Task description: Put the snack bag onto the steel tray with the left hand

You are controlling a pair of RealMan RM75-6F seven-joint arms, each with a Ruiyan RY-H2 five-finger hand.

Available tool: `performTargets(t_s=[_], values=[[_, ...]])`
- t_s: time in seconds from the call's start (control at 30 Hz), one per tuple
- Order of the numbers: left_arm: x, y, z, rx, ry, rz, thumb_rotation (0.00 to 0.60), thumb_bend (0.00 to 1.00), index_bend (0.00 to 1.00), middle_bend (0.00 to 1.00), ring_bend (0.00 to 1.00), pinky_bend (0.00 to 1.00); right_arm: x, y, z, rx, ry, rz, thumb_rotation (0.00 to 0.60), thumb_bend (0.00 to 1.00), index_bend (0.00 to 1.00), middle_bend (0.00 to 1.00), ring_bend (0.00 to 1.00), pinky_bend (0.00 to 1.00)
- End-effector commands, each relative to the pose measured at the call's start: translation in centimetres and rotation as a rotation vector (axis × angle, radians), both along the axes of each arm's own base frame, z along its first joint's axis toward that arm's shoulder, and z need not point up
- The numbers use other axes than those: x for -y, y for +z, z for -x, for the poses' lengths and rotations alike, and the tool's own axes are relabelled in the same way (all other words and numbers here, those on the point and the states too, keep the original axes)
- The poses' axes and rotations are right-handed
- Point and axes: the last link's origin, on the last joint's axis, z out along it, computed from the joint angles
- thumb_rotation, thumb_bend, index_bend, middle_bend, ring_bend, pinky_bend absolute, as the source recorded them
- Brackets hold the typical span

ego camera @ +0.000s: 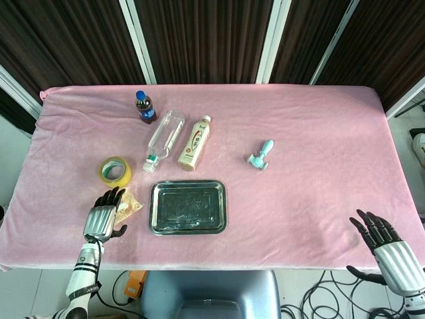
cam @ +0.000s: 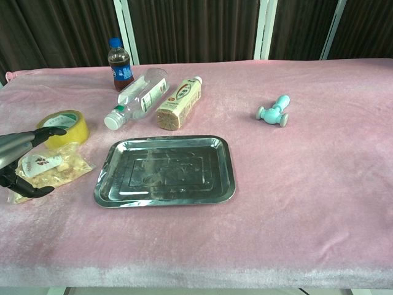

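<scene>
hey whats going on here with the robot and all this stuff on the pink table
The robot's left hand is reaching over the snack bag at the table's left edge, fingers spread around it; it is not lifted. The steel tray beside it is empty. The right hand hangs open off the table's right corner. A tape roll, three bottles and a small teal roller lie untouched.

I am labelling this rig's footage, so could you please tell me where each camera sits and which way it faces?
Head view: sits high above the near table edge, looking steeply down on the pink table; shows the left hand over the snack bag and the right hand with its fingers spread.
Chest view: sits lower, at the near edge, looking across the table towards the curtains; only the left hand shows.
Shared: steel tray, tape roll, three bottles, left hand.
</scene>
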Motion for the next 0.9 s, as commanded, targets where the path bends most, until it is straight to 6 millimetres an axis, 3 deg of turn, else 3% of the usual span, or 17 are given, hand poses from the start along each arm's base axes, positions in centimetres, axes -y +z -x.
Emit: performTargets(t_s=[0.03,0.43,0.73,0.8,0.9], values=[[0.0,0.0,0.0,0.001,0.001,-0.002,0.600,0.29,0.00,0.00,0.00,0.15,0.0,0.0,0.0,0.001,-0.001,0.001,0.600,0.04,0.00,0.00,0.00,0.24],[-0.3,0.0,0.1,0.012,0.010,-0.004,0.600,0.29,0.00,0.00,0.00,0.16,0.0,-0.1,0.0,0.001,-0.005,-0.002,0.600,0.04,0.00,0.00,0.00,0.24],[-2.0,-1.3,0.7,-0.012,0.050,0.011,0.600,0.30,0.00,0.00,0.00,0.17,0.0,-0.1,0.0,0.003,-0.005,-0.007,0.600,0.04,0.00,0.00,0.00,0.24],[-2.5,-1.6,0.9,-0.024,0.056,0.002,0.600,0.32,0.01,0.02,0.01,0.18,0.0,-0.1,0.0,0.004,-0.005,-0.007,0.600,0.04,0.00,0.00,0.00,0.24],[-2.9,-1.9,1.1,-0.033,0.067,-0.013,0.600,0.37,0.13,0.17,0.14,0.20,0.0,0.0,0.0,0.007,-0.006,-0.006,0.600,0.04,0.00,0.00,0.00,0.24]])
